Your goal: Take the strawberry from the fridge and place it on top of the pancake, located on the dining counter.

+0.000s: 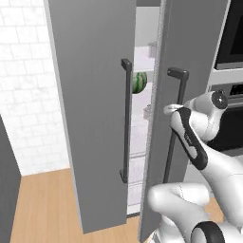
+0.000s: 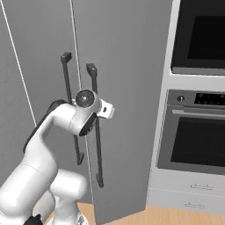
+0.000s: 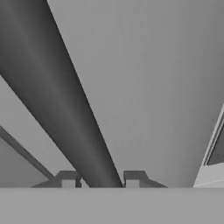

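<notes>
Through the fridge (image 1: 90,95) gap, left base alone shows watermelon (image 1: 139,82).

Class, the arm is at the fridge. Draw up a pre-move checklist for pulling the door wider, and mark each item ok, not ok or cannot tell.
1. Gripper straddles the right door's long dark bar handle: ok.
2. Fingers clamped on the bar: cannot tell.
3. Tall matte grey fridge doors ajar: ok.
4. Tiny dark-red strawberry located: not ok; the gap shows a striped green watermelon.
5. Black-windowed wall oven apart from the arm: ok.
</notes>
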Available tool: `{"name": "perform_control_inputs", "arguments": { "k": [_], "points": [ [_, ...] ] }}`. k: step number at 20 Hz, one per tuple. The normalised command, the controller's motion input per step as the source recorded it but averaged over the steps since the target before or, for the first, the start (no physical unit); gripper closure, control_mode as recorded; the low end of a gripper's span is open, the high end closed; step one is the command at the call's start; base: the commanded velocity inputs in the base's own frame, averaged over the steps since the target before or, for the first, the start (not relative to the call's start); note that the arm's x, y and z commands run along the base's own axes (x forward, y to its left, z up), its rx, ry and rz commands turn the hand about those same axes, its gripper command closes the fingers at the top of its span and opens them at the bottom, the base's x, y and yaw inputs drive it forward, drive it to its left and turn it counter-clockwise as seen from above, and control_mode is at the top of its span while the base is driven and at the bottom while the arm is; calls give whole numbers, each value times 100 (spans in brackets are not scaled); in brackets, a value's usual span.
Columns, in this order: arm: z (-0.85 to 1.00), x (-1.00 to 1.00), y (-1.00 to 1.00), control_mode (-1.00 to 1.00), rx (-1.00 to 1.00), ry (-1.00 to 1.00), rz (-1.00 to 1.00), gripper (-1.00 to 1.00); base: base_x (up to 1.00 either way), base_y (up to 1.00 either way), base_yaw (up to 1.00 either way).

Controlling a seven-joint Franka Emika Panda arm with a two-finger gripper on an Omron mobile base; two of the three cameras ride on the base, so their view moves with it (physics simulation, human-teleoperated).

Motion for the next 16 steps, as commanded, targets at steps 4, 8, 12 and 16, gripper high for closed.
{"name": "perform_control_inputs", "arguments": {
  "k": [4, 8, 12, 16],
  "points": [
    [39, -100, -94, -100, 17, -17, -6, -100, 0, 0, 0],
    [94, -96, -7, -100, -4, -2, -5, -100, 0, 0, 0],
    [64, -78, 95, -100, -33, 7, -4, -100, 0, 0, 0],
    [42, -27, 100, -100, -44, 38, 0, -100, 0, 0, 0]
  ]
}}
